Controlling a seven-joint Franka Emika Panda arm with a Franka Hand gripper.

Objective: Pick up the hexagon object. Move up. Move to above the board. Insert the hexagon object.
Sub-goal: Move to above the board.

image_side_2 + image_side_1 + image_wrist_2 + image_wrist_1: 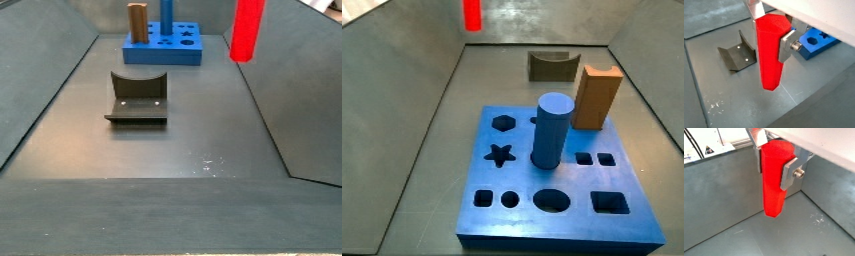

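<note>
My gripper [774,165] is shut on the hexagon object [773,183], a matte red rod that hangs upright between the silver fingers [791,174], its lower end clear of the grey floor. The other wrist picture shows the same hold [771,35] on the rod [769,60]. In both side views only the rod shows [472,13] [247,28], high up, and the gripper itself is cut off by the frame edge. The blue board [589,180] [187,54] with cut-out holes lies flat, well apart from the rod. One corner of the board [812,49] shows behind the fingers.
A blue cylinder [551,130] [170,15] and an orange-brown block [596,97] [138,20] stand upright in the board. The dark fixture [552,66] [136,97] [737,57] stands on the floor between board and rod. Grey walls [717,193] enclose the floor.
</note>
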